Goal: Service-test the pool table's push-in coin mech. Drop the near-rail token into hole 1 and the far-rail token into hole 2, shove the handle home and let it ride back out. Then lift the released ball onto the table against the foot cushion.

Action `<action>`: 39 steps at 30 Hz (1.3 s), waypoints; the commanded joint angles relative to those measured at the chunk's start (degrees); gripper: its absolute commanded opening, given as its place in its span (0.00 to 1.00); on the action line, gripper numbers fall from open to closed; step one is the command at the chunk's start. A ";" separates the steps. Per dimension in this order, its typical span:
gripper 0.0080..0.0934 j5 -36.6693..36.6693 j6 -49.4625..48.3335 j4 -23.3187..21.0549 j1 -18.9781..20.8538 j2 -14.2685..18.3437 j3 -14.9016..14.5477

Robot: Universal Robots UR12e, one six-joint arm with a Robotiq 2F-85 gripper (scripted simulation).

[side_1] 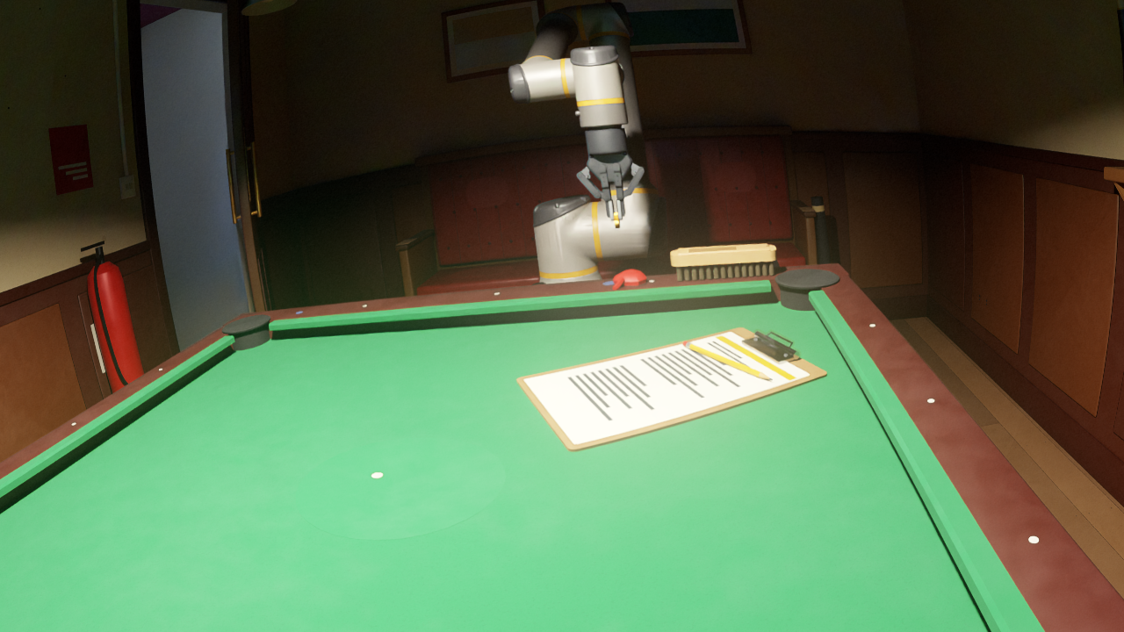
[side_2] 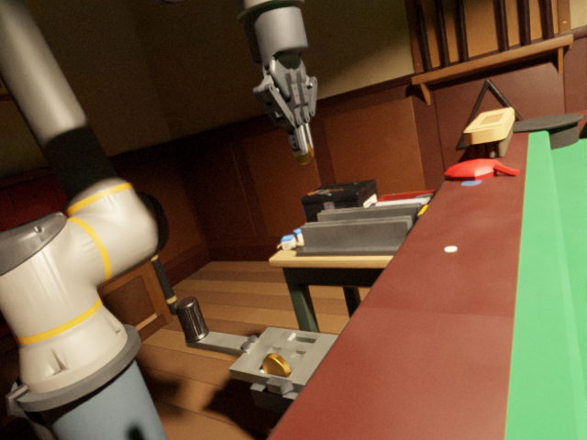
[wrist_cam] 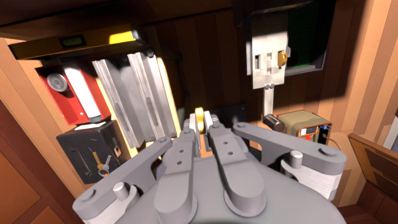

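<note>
A gold token [side_2: 304, 155] [wrist_cam: 199, 119] [side_1: 615, 214] sits edge-on between my fingers. I am high in the air beside the pool table's end rail, over the small side table. The grey coin mech [side_2: 284, 357] [wrist_cam: 267, 62] juts from the table's side lower down. Another gold token [side_2: 276, 364] [wrist_cam: 282, 59] sits in one of its holes. A second slot beside it is empty. The mech's handle ends in a dark knob [side_2: 191, 319] [wrist_cam: 273, 123], pulled out. No ball is in view. My gripper [side_2: 300, 144] [wrist_cam: 199, 122] [side_1: 615, 206] is closed on the token.
The side table [side_2: 332, 259] below me carries grey trays [side_2: 355, 229], a black box [side_2: 339, 193] and a red case [wrist_cam: 73, 92]. On the rail lie a red chalk holder [side_2: 479, 169] [side_1: 629, 277] and a brush [side_1: 723, 260]. A clipboard [side_1: 668, 383] lies on the cloth.
</note>
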 commanded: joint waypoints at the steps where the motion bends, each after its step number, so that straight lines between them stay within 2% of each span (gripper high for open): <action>1: 0.00 0.00 -1.12 0.01 -1.15 -0.09 0.00; 10: 0.00 0.01 -11.03 0.04 -11.03 -0.19 0.08; 17: 0.00 0.01 -15.39 -0.11 -15.35 0.34 -0.31; 23: 0.00 0.01 -16.68 -0.17 -16.62 0.56 -0.47; 39: 0.00 0.01 -16.85 -0.71 -16.82 0.77 -0.13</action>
